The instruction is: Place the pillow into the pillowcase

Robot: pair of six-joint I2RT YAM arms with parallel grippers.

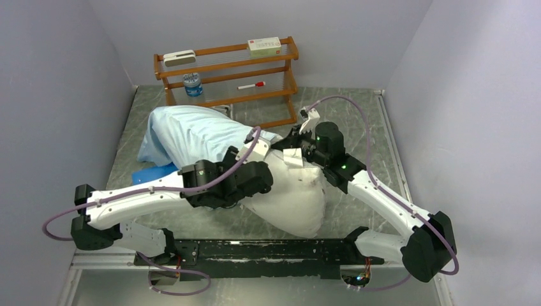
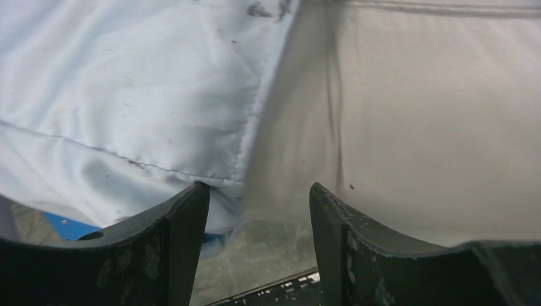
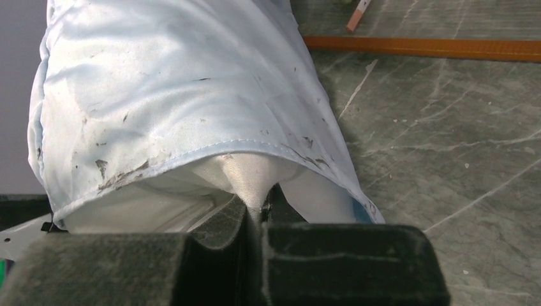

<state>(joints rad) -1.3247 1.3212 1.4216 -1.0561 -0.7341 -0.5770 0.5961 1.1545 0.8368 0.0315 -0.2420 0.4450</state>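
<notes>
Both are cooperating: right gripper (image 3: 258,207) pinching the pillow (image 3: 245,172) (anchoring it), left gripper (image 2: 258,197) gaping at the pillowcase (image 2: 127,83) hem.

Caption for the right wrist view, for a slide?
Right gripper pinches a fold of the pillow at the open hem of the pillowcase.

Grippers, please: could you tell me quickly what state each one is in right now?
The left gripper is open, holding nothing, at the pillowcase hem.
The right gripper is closed, pinching a fold of the pillow.
</notes>
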